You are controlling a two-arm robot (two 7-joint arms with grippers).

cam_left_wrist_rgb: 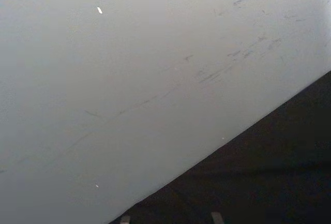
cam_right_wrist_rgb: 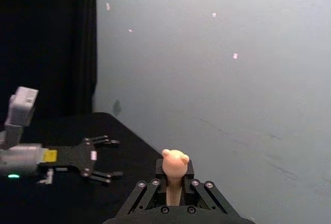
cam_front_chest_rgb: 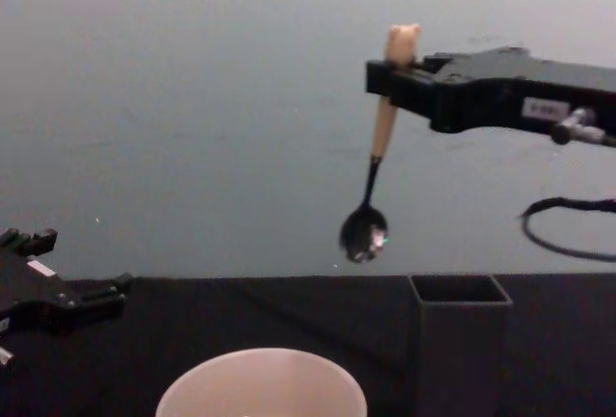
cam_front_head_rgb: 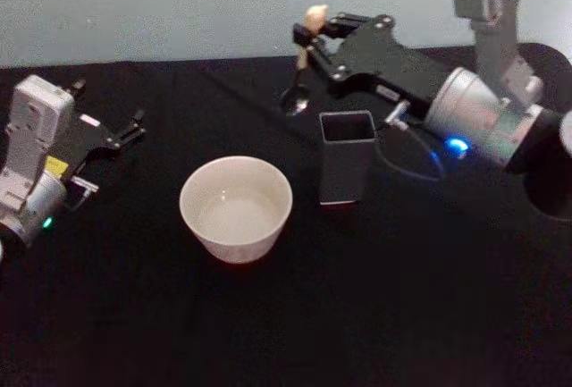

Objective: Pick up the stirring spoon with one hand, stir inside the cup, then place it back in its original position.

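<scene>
My right gripper (cam_front_chest_rgb: pixel 390 75) is shut on the stirring spoon (cam_front_chest_rgb: pixel 376 152), just below its bear-head knob (cam_right_wrist_rgb: pixel 175 163). The spoon hangs upright in the air with its dark bowl (cam_front_chest_rgb: pixel 364 233) down, above and to the left of the dark grey square holder (cam_front_chest_rgb: pixel 460 340). In the head view the right gripper (cam_front_head_rgb: pixel 308 40) holds the stirring spoon (cam_front_head_rgb: pixel 302 61) behind the holder (cam_front_head_rgb: pixel 346 156), beyond the cup (cam_front_head_rgb: pixel 236 207). The cream cup (cam_front_chest_rgb: pixel 262 383) stands on the black table, left of the holder. My left gripper (cam_front_head_rgb: pixel 134 128) rests open at the far left.
A black cloth covers the table (cam_front_head_rgb: pixel 295 315), and a pale grey wall (cam_front_chest_rgb: pixel 192 99) stands right behind it. A black cable (cam_front_chest_rgb: pixel 568 229) loops under the right wrist. Bare table lies in front of the cup and holder.
</scene>
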